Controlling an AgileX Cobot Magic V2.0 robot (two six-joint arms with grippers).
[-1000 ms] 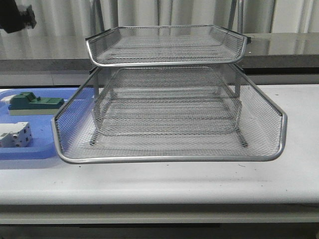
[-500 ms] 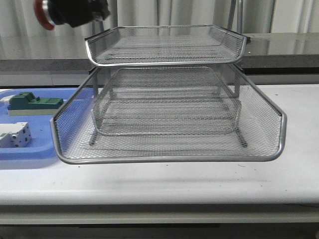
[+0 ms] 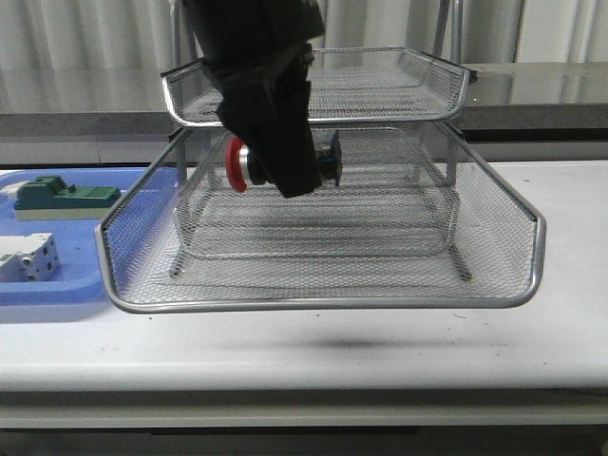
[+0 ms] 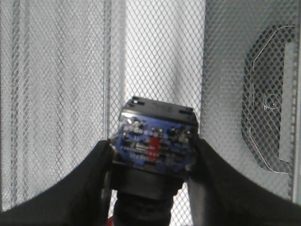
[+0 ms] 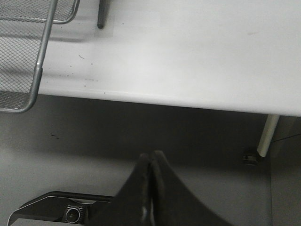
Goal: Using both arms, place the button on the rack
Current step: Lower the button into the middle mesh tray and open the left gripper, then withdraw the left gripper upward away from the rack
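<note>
My left gripper (image 3: 285, 161) is shut on the button (image 3: 237, 163) and holds it in the air over the rack's pulled-out tray. The button's red cap points left, its black body lies between the fingers. In the left wrist view the fingers (image 4: 84, 179) clamp the black body, with the blue rear block (image 4: 155, 141) facing the camera and mesh behind. My right gripper (image 5: 151, 160) is shut and empty, past the table's front edge, out of the front view.
A flat blue tray (image 3: 57, 285) at the left holds a green block (image 3: 66, 197) and a white block (image 3: 28, 258). The rack's pulled-out tray reaches close to the table's front edge (image 3: 304, 380). A rack corner (image 5: 28, 80) shows in the right wrist view.
My left gripper with the button has moved from the upper left corner down and to the right, to over the rack's pulled-out tray. The rack and blocks have not moved.
</note>
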